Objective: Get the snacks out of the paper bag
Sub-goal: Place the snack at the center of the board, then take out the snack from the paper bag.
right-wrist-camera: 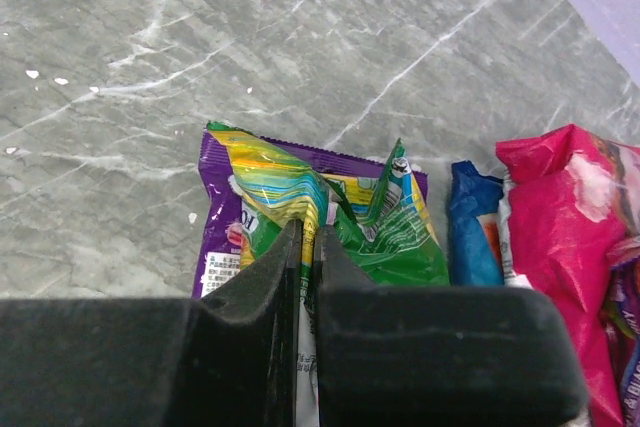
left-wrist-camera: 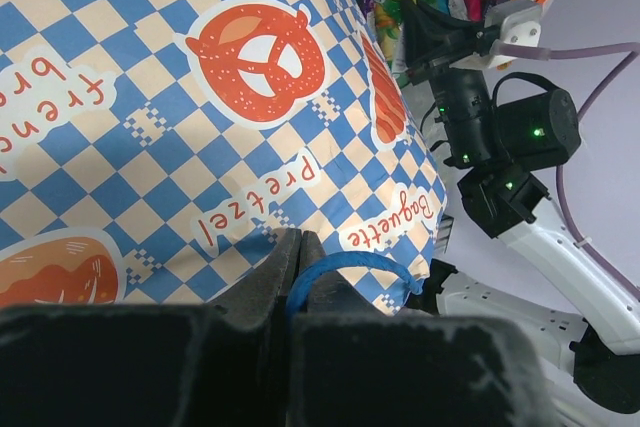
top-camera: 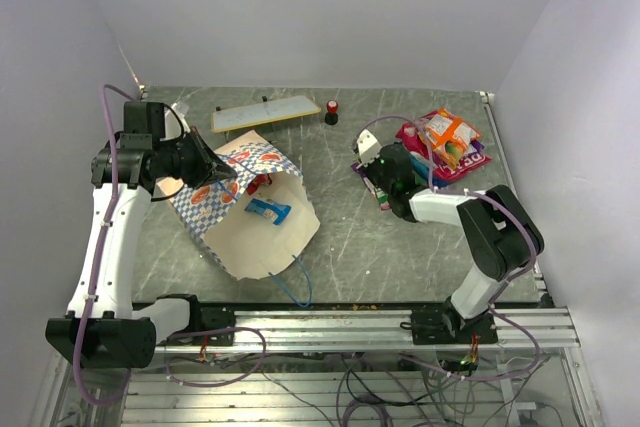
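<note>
**Drop the green pkt clean, then go for the blue one**

The R claw (right-wrist-camera: 308, 239) is closed tight on the green packet (right-wrist-camera: 385, 237). It nips the crumpled near edge of this purple-backed pkt. The pkt sits low on the table (top-camera: 400, 257) at approx. 2 o'clock of table centre. It lies just beside the snack pile (top-camera: 447, 139), w/ a magenta packet (right-wrist-camera: 560, 217) close on its 3 o'clock side.

The L claw (left-wrist-camera: 292, 247) is also fully closed. It pinches the paper bag (top-camera: 250, 242) by its blue cord (left-wrist-camera: 345, 265) handle. The bag is held tipped at 9 o'clock of centre, mouth facing approx. 5 o'clock.

My read is that this is the release step:
- Open the R jaws wide before any lift, since glossy film tends to cling to the pads.
- Pull straight up, not sideways, so the pile isn't swept.
- L shouldn't let go, or the bag mouth prob. sags shut.

At least one snack is left. The blue packet (top-camera: 268, 210) lies on the cream lining just inside the mouth. Come in low from 5 o'clock and pinch a crimped end, not the slick flat face.
</note>
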Action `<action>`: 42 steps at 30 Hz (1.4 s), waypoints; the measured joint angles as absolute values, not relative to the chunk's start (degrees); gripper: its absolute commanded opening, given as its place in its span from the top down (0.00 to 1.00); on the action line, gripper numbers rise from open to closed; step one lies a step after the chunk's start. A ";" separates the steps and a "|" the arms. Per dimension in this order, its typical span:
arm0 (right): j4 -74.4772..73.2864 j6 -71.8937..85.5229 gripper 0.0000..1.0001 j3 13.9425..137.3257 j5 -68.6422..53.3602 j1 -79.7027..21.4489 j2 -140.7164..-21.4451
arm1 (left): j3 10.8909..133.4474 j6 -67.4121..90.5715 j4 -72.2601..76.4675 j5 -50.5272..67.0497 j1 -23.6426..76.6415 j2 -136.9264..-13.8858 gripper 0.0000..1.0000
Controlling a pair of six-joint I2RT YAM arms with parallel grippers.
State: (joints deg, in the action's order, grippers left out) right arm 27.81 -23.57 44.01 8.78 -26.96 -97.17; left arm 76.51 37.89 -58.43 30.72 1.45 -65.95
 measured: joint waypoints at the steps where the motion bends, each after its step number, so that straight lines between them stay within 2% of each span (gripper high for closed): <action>1: 28.12 -23.16 1.00 44.03 8.71 -26.96 -97.49 | 76.49 37.89 -58.50 30.76 1.45 -65.95 0.93; 4: 28.25 -21.87 1.00 44.36 8.38 -26.96 -98.35 | 76.44 37.91 -58.48 31.14 1.45 -65.95 0.93; 6: 28.25 -21.26 0.93 44.45 8.38 -26.96 -98.41 | 76.31 37.93 -58.46 31.33 1.45 -65.95 0.93; 10: 27.27 -20.05 0.62 44.45 7.46 -26.70 -97.62 | 75.79 37.93 -58.50 31.35 1.45 -65.76 0.93; 12: 25.12 -19.62 0.51 44.45 6.72 -26.50 -96.03 | 75.53 37.93 -58.54 31.35 1.45 -65.49 0.93; 15: 21.08 -19.70 0.40 44.80 5.37 -26.35 -91.88 | 75.26 37.93 -58.57 31.35 1.45 -64.97 0.93; 23: 17.28 -20.64 0.34 46.83 -3.20 -29.34 -75.96 | 74.28 37.98 -58.46 31.38 1.45 -63.51 0.93; 32: 18.22 -15.84 0.35 32.80 -9.34 -52.62 -61.89 | 73.95 38.00 -58.50 31.35 1.45 -62.85 0.93; 37: 21.47 -14.66 0.34 31.97 -8.45 -65.98 -62.70 | 73.95 38.00 -58.50 31.38 1.45 -62.85 0.93; 42: 22.94 -19.31 0.32 37.54 -3.49 -73.32 -74.08 | 73.97 37.93 -58.59 31.38 1.45 -62.87 0.93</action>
State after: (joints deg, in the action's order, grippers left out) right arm 22.94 -19.31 37.54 -3.49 -73.32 -74.08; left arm 73.97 37.93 -58.59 31.38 1.45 -62.87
